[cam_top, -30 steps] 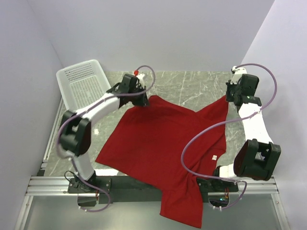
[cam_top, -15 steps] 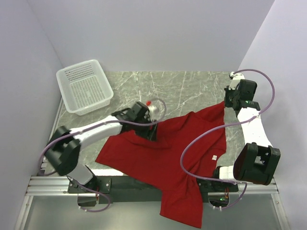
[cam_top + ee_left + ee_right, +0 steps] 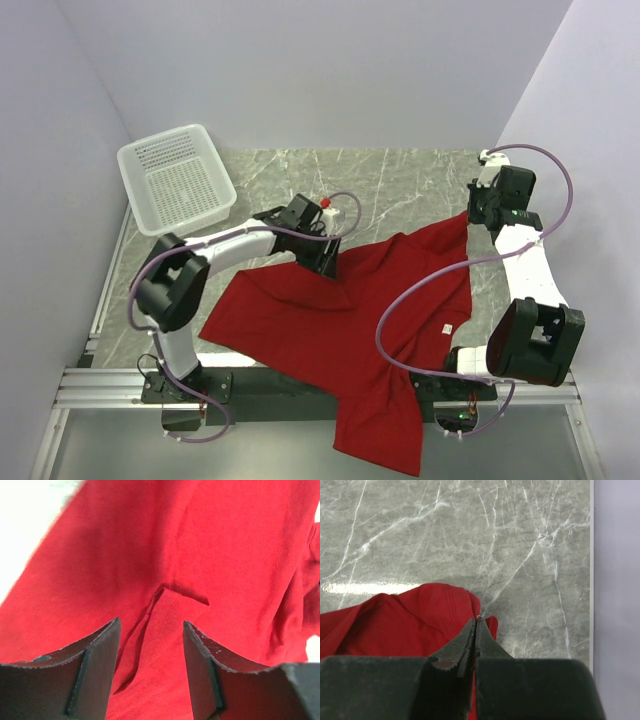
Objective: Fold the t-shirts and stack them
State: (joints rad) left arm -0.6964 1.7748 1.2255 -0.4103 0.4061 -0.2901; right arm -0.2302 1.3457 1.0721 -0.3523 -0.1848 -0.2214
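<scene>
On the grey marble table (image 3: 400, 180) in front of you, the red t-shirt (image 3: 320, 320) lies spread across the middle and right. It is wrinkled rather than flat, and its near part spills over the front edge of the table and across the metal rail (image 3: 110, 385) between the two arm bases. A small white label (image 3: 447, 328) shows on the cloth near the base of your right arm. Your left gripper (image 3: 330, 262) sits low over the far left edge of the shirt, and it is released. From its wrist camera you see both fingers (image 3: 95, 665) standing apart with nothing between them and only red cloth beneath. A short raised crease (image 3: 182, 591) runs across the fabric just ahead of the tips. Whether the tips touch the cloth you cannot tell. Your right gripper (image 3: 476, 212) is at the far right of the table, near the side wall, and it is clenched on the shirt. Its wrist camera shows the two fingers pressed together with a thin pinch of red hem caught at their very tip, and the cloth bunches up beside that point. From above, you see that held corner drawn out to a point toward the gripper. A white mesh basket (image 3: 175, 180) stands at the far left corner of the table, well apart from the shirt and from both grippers.
</scene>
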